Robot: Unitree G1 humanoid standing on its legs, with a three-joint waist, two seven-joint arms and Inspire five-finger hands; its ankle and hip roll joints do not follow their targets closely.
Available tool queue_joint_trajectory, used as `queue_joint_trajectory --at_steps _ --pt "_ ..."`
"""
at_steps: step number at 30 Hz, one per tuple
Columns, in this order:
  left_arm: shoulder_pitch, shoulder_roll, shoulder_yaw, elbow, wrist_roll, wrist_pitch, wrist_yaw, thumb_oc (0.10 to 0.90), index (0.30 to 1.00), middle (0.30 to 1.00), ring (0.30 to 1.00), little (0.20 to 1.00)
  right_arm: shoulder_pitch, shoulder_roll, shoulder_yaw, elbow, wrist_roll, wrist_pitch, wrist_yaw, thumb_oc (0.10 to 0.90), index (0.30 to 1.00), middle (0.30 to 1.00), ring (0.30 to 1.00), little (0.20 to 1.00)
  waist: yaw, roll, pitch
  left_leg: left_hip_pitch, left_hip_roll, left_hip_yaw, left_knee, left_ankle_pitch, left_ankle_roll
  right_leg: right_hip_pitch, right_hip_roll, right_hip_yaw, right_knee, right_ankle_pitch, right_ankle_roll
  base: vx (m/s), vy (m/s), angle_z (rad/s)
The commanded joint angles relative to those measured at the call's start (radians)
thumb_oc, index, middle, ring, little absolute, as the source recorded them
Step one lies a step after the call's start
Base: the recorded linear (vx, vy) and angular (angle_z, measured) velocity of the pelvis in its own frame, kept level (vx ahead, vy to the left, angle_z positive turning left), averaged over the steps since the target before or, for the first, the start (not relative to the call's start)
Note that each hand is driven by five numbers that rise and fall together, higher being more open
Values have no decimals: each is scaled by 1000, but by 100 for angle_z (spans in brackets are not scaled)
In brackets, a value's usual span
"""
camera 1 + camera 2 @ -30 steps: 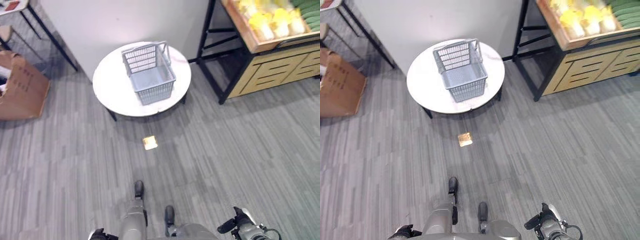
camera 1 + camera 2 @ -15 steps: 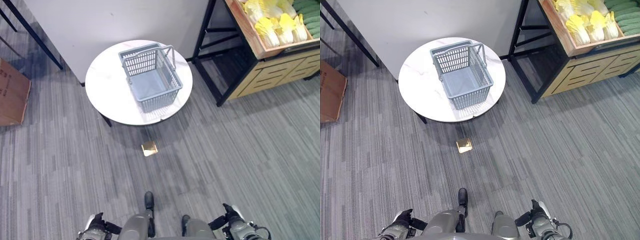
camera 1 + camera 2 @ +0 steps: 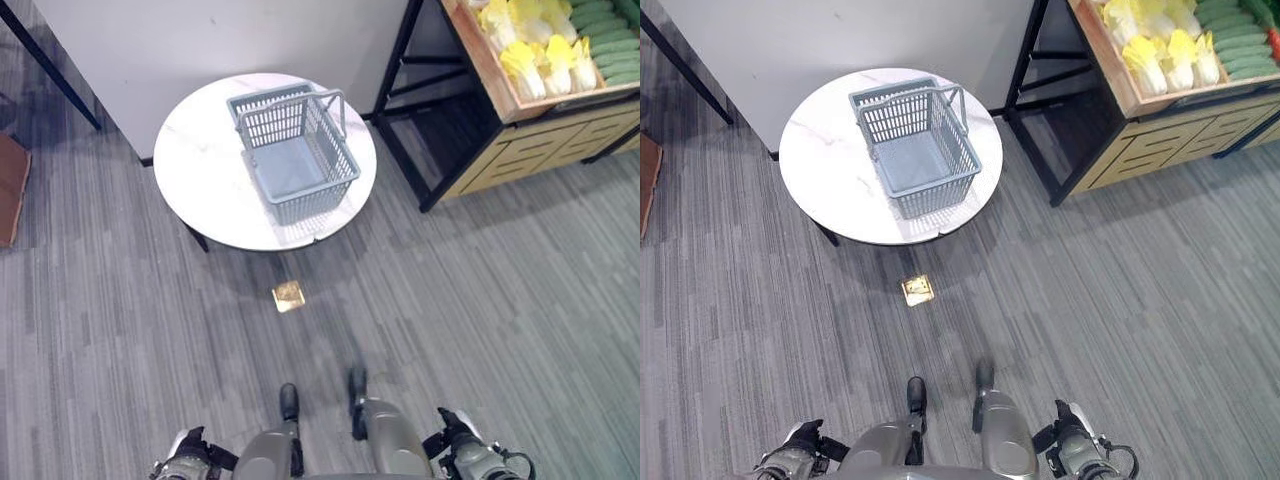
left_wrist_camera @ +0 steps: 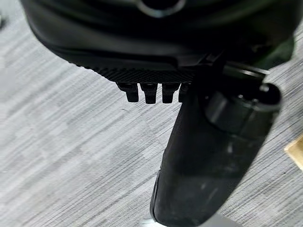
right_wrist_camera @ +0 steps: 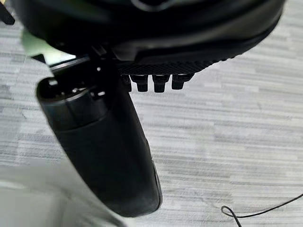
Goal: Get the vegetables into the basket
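Since a second ago the whole picture has shifted: the camera has swung, so the round white marble-look table (image 3: 200,190) sits further left and the brown cardboard box at the left edge has nearly slid out; the things themselves have not moved.

In the left eye view, the grey plastic slatted shopping basket (image 3: 295,155) stands empty on the table, upper centre, handle up. The vegetables, pale yellow-green cabbages (image 3: 535,45) and green cucumbers (image 3: 605,55), lie in the wooden crate shelf (image 3: 500,95) at the upper right, well apart from the basket. A small square brass floor plate (image 3: 288,296) lies just below the table.

In the right eye view, the left hand (image 3: 795,455) and right hand (image 3: 1070,455) hang low at the bottom edge.

In the left wrist view, the left hand's fingers (image 4: 147,92) are open, holding nothing.

In the right wrist view, the right hand's fingers (image 5: 158,82) are likewise open and empty.

The step is probably approaching the shelf: better to turn right, stop square to the crate, and keep the fingers open before reaching.
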Motion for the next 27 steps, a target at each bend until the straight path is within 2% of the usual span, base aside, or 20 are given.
queue_joint_trajectory --at_steps 1,4,5,7,10,13,16,19,22,23,24,25,27 --pt "69 26 23 0 40 5 5 900 1000 1000 1000 1000 -12 -74 -8 -5 -35 0 -15 900 1000 1000 1000 1000 -10 2 4 85 15 -54 120 -161 -63 35 0 35 62 130 18 225 -219 62" --pt "72 18 29 5 33 5 6 900 1000 1000 1000 1000 -17 -86 -3 -1 -42 1 -10 900 1000 1000 1000 1000 -7 10 -12 104 26 -65 142 -171 -75 50 13 12 75 119 3 239 -243 67" --pt "75 14 30 2 24 7 5 900 1000 1000 1000 1000 -19 -100 -1 0 -44 -1 -11 900 1000 1000 1000 1000 -5 22 -23 108 49 -81 160 -159 -92 58 35 -7 100 85 -17 200 -263 54" --pt "77 10 23 3 28 8 3 900 1000 1000 1000 1000 -19 -112 -7 5 -38 -1 -13 900 1000 1000 1000 1000 -6 32 -32 109 69 -91 161 -147 -106 63 48 -25 120 56 -31 193 -260 17" --pt "75 6 15 3 28 11 8 900 1000 1000 1000 1000 -17 -126 -35 14 -7 -5 -21 900 1000 1000 1000 1000 -15 49 -42 111 97 -100 163 -102 -127 67 70 -42 142 16 -50 152 -177 25" --pt "69 4 12 3 22 10 12 900 1000 1000 1000 1000 -17 -130 -43 25 1 -5 -26 900 1000 1000 1000 1000 -15 55 -46 104 103 -107 166 -71 -138 73 73 -50 141 8 -57 126 -114 10" --pt "62 0 7 -2 17 8 20 900 1000 1000 1000 1000 -4 -146 -57 47 0 -2 -32 900 1000 1000 1000 1000 -23 68 -51 92 103 -101 225 -17 -156 96 81 -61 140 -17 -75 151 -91 11" --pt "53 -1 -7 -7 23 9 26 900 1000 1000 1000 1000 -1 -153 -68 67 -1 6 -40 900 1000 1000 1000 1000 -29 78 -47 60 118 -75 222 24 -159 116 67 -72 143 -39 -82 70 -6 18" --pt "45 -2 -22 -13 36 9 41 900 1000 1000 1000 1000 0 -159 -76 77 -5 12 -50 900 1000 1000 1000 1000 -33 79 -46 13 145 -39 182 20 -155 129 39 -79 139 -54 -75 67 47 39" --pt "42 -2 -28 -17 42 8 50 900 1000 1000 1000 1000 0 -162 -79 80 -4 13 -53 900 1000 1000 1000 1000 -32 76 -45 -15 155 -31 166 15 -153 134 27 -79 136 -59 -72 132 119 57" --pt "42 -1 -46 -24 69 7 76 900 1000 1000 1000 1000 -6 -170 -80 82 -7 13 -67 900 1000 1000 1000 1000 -18 70 -39 -103 180 -32 122 25 -155 156 5 -63 130 -69 -61 133 119 54" --pt "42 -1 -47 -24 70 8 76 900 1000 1000 1000 1000 -6 -170 -81 82 -7 13 -68 900 1000 1000 1000 1000 -17 69 -38 -102 179 -32 123 23 -155 157 5 -63 132 -71 -60 179 209 52" --pt "48 -2 -51 -18 82 6 100 900 1000 1000 1000 1000 -9 -172 -83 83 -12 7 -82 900 1000 1000 1000 1000 5 81 -28 -158 216 -53 68 102 -179 176 -2 -33 137 -79 -52 141 199 20"
